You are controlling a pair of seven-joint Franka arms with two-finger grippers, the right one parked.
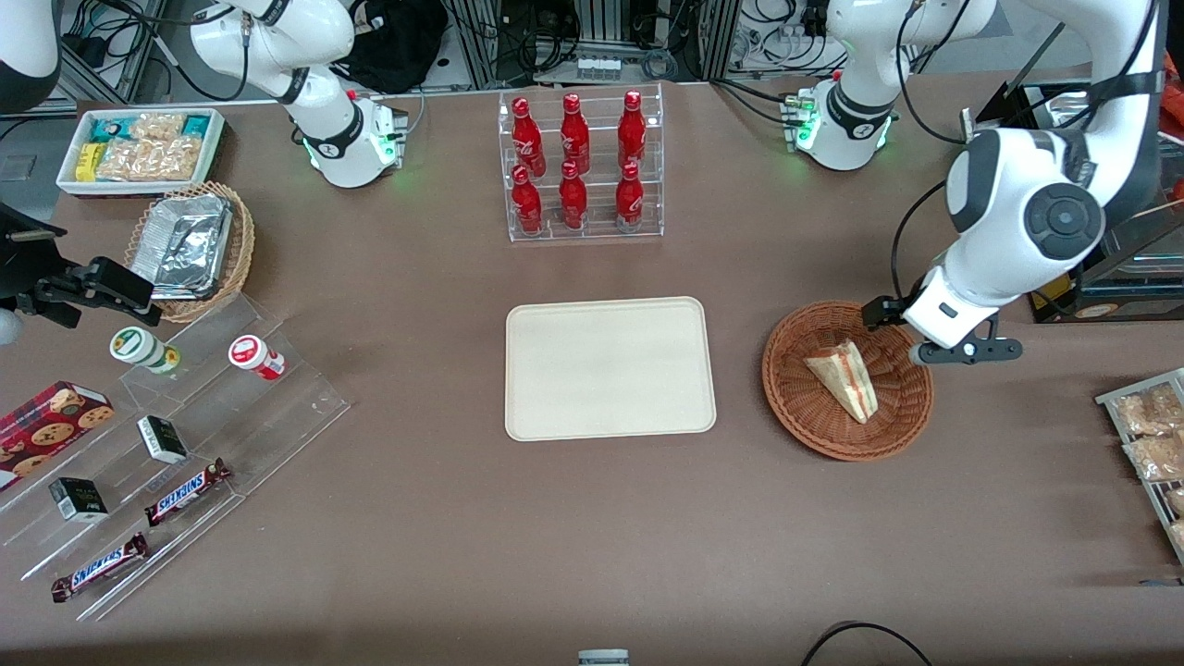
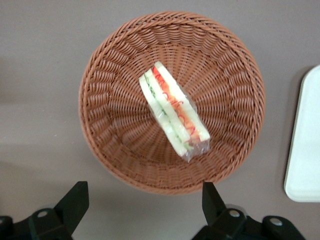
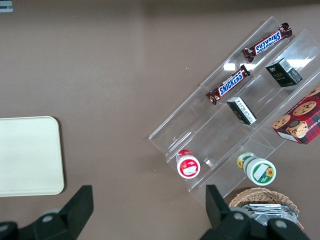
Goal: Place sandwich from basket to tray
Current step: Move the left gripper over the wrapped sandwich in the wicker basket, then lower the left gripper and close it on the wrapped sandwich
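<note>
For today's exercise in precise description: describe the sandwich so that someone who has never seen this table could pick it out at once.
Start at the cream tray in the middle of the table, then look toward the working arm's end to the round reddish-brown basket beside it, with the open gripper above its rim. Inside lies the sandwich, a pale triangular wedge with red and green filling, the only thing in that basket.

Chocolate bars (image 3: 228, 88), acrylic steps, parked arm's end: "SNICKERS", both wrappers.
Red bottles (image 1: 574, 166), farther edge: script logo, probably Coca-Cola.
</note>
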